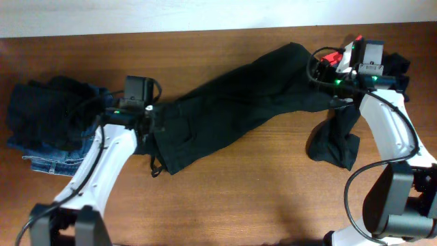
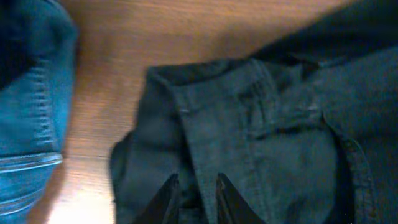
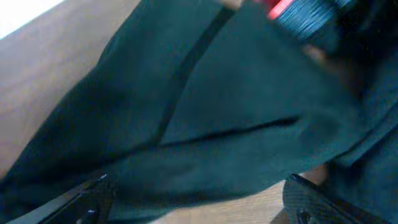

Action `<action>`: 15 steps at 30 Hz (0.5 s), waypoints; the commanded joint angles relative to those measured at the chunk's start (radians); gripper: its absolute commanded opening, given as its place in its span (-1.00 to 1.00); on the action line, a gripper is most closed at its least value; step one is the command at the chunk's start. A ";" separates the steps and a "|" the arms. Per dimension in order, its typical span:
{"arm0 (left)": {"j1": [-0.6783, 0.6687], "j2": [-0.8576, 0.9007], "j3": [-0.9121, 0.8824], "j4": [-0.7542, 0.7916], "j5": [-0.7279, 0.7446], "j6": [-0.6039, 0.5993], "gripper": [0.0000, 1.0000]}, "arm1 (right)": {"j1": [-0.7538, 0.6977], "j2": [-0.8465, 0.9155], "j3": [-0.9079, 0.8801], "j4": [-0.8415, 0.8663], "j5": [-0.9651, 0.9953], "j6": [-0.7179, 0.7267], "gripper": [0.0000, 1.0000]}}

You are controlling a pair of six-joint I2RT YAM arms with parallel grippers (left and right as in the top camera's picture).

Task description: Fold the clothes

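Note:
A large black garment (image 1: 232,109) lies stretched slantwise across the table, its waist end at the left with a cord loop (image 1: 156,168). Its far leg end lies spread flat at the right. My left gripper (image 1: 150,123) hovers over the waist end, slightly open and empty; in the left wrist view the cloth lies below the gripper (image 2: 197,200). My right gripper (image 1: 341,82) hovers over the leg with its jaws wide apart (image 3: 199,199), holding nothing. A red-edged piece (image 1: 333,58) lies just beyond it.
A pile at the far left has dark garments (image 1: 48,109) on top of blue denim jeans (image 1: 51,160), also seen close by the left gripper (image 2: 31,124). More black cloth (image 1: 397,65) lies behind the right arm. Bare wood (image 1: 259,184) fills the front.

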 commanded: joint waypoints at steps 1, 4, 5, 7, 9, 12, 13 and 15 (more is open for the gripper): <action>-0.011 0.071 0.016 0.013 0.017 0.016 -0.60 | 0.023 0.006 0.011 -0.003 -0.058 -0.027 0.80; -0.011 0.117 0.016 0.019 0.017 0.016 -0.61 | 0.034 0.015 0.011 0.016 -0.060 -0.020 0.56; -0.011 0.135 0.016 0.026 0.017 0.016 -0.61 | 0.041 0.021 0.011 0.006 -0.054 0.014 0.29; -0.011 0.161 0.016 0.039 0.017 0.016 -0.61 | 0.051 0.030 0.011 -0.048 -0.026 0.142 0.33; -0.011 0.185 0.016 0.050 0.017 0.016 -0.61 | 0.060 0.036 0.011 -0.132 -0.016 0.220 0.33; -0.011 0.214 0.016 0.055 0.017 0.016 -0.61 | 0.063 0.039 0.008 -0.189 -0.010 0.240 0.41; -0.011 0.220 0.016 0.056 0.017 0.016 -0.61 | 0.063 0.042 0.008 -0.203 -0.010 0.252 0.43; -0.011 0.241 0.016 0.067 0.017 0.016 -0.61 | 0.064 0.050 -0.015 -0.216 -0.012 0.282 0.50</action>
